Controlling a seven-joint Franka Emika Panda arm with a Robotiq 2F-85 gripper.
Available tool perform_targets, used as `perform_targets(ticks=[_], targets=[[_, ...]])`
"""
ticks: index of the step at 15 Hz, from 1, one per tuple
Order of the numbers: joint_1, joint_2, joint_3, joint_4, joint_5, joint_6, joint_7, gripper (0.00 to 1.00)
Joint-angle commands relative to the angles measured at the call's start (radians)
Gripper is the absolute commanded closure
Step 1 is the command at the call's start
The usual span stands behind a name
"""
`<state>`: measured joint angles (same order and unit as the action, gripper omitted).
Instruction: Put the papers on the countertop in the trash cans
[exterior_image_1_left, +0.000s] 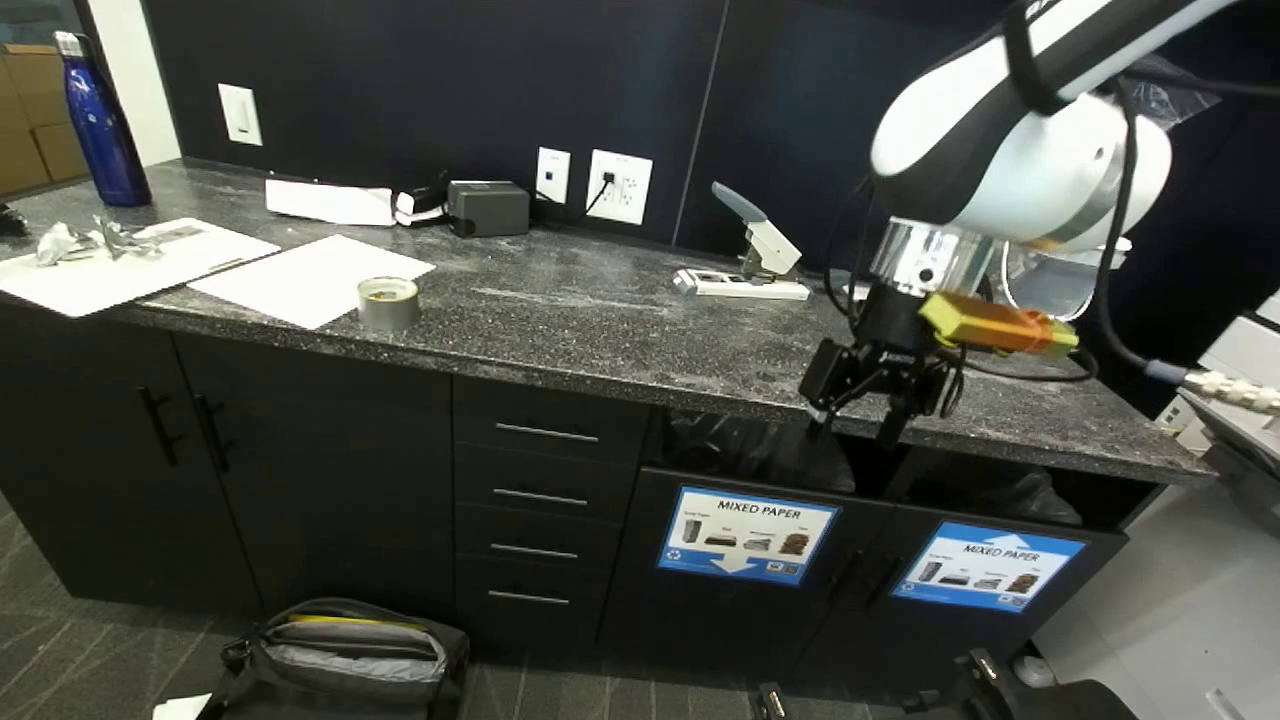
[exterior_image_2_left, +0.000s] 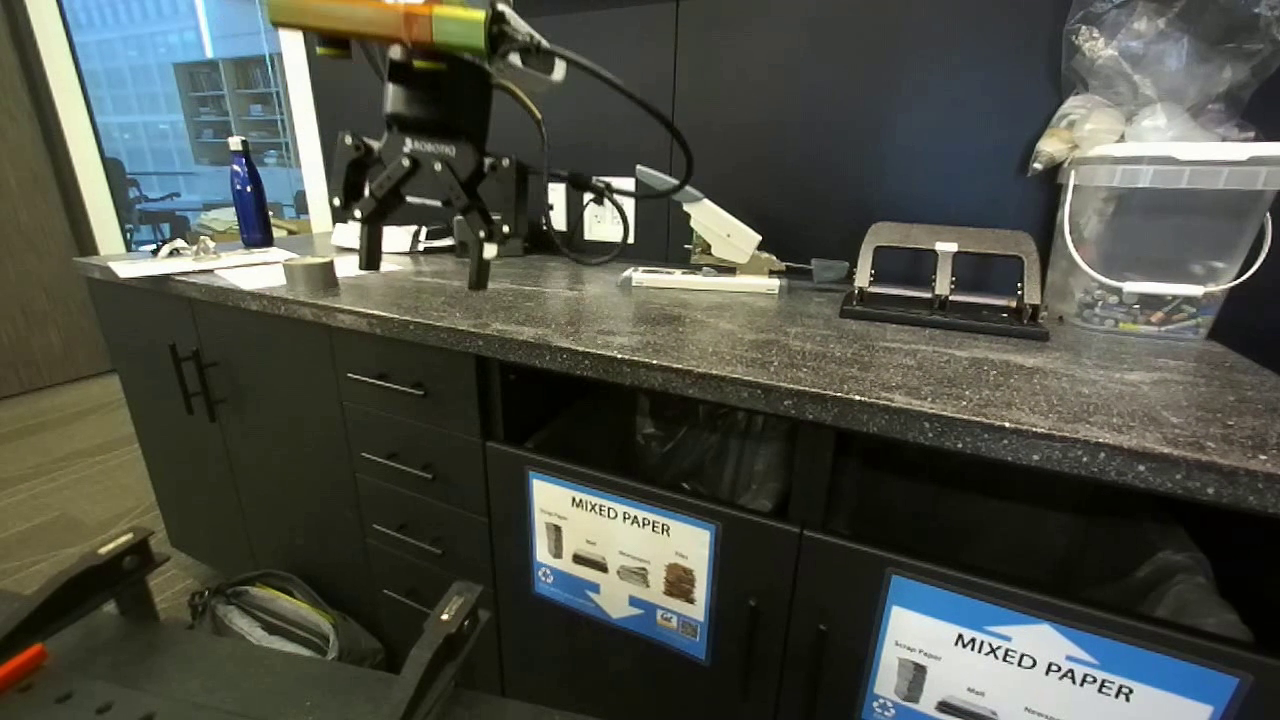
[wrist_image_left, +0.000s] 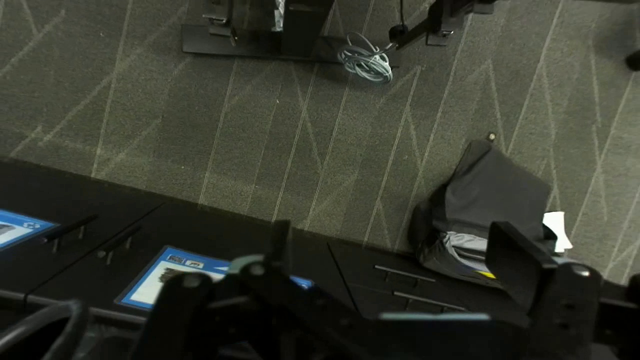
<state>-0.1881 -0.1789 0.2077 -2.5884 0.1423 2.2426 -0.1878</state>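
Several crumpled white papers, creased into loose, twisted folds, are found at the left end of the desk in both exterior views, laid on a smooth, flat sheet. A second thin sheet is spread just beside it, and a squat grey roll of tape is set close to that sheet's edge. Nearby, a glossy blue bottle with a narrow neck is stood upright. The desk is topped with dark speckled stone, streaked with pale marks and finished with a thick edge. The hand, black and jointed, is opened wide; its straight, blunt fingers are parted, with only air held between them, and it is seen well apart from the papers. Beneath the desk, two flat-fronted black bins are marked with rectangular blue-and-white labels, and thin, crinkled plastic liners are shown through the openings above the fronts. On the stone, an angular pale stapler is rested with its arm slanted upward, while in an exterior view a hole punch with a rounded bar is placed beside a translucent plastic tub, topped by a clear, wrinkled bag and filled low with small cylinders. In the wrist view, grey carpet patterned with pale lines is shown past the fingers, along with a soft dark satchel, its grey lining exposed, and a coil of cable.
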Motion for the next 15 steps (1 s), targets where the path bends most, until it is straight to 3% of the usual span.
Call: perform_targets(ticks=[1,5,8,11,14,15], targets=[[0.111,-0.227,-0.118,0.020,-0.019,-0.226,-0.030,0.00],[0.155,-0.410,-0.173,0.085,-0.076,-0.467,0.009,0.00],[0.159,-0.473,-0.190,0.104,-0.140,-0.499,0.009,0.00],[0.153,-0.498,-0.204,0.091,-0.191,-0.461,0.018,0.00],[0.148,-0.494,-0.225,0.081,-0.205,-0.423,0.033,0.00],[0.163,-0.485,-0.224,0.091,-0.196,-0.458,0.022,0.00]])
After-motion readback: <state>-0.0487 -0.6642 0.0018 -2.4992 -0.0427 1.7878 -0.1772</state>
